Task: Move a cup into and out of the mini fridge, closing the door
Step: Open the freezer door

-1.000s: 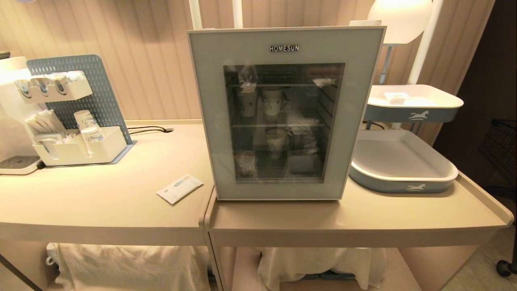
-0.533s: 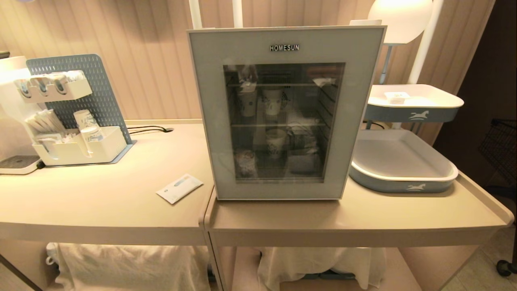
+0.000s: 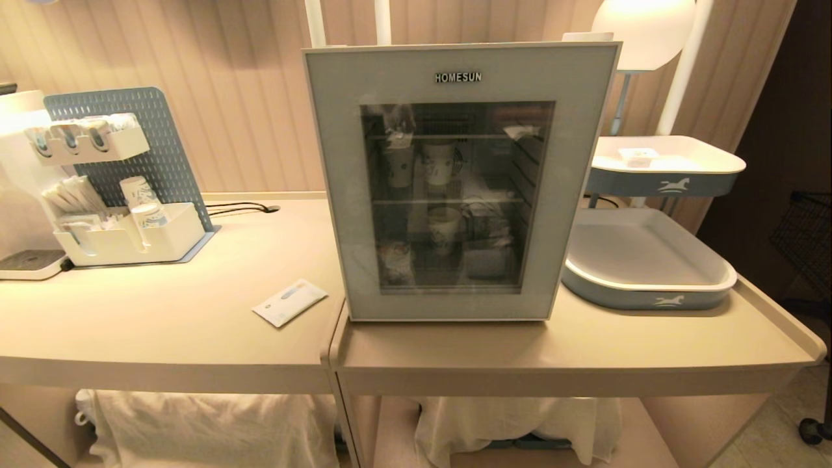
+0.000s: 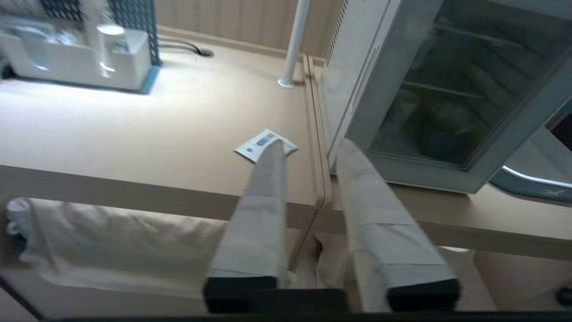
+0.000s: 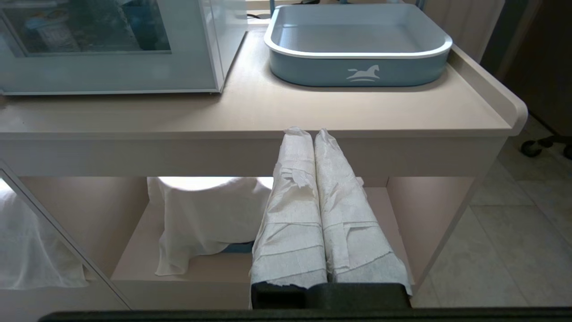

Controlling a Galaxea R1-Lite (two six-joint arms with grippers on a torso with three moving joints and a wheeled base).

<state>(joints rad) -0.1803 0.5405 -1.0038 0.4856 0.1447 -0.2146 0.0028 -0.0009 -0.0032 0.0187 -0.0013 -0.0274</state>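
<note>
The mini fridge [image 3: 458, 182] stands in the middle of the counter with its door [image 3: 455, 62] shut; paper cups show through the glass. A tiny white tub sits on the upper tray [image 3: 669, 185] to the right of the fridge. Neither arm shows in the head view. My left gripper [image 4: 310, 145] is open and empty, hanging before the counter's front edge and pointing at the fridge's lower left corner [image 4: 344, 147]. My right gripper [image 5: 309, 132] is shut on nothing, level with the counter's front edge, to the right of the door [image 5: 111, 71].
A flat white sachet [image 3: 289, 302] lies left of the fridge. At far left stand an organiser with paper cups [image 3: 130, 227] and a drinks machine [image 3: 19, 195]. A blue tray [image 3: 650, 296] sits right of the fridge. White cloths [image 3: 507, 422] hang under the counter.
</note>
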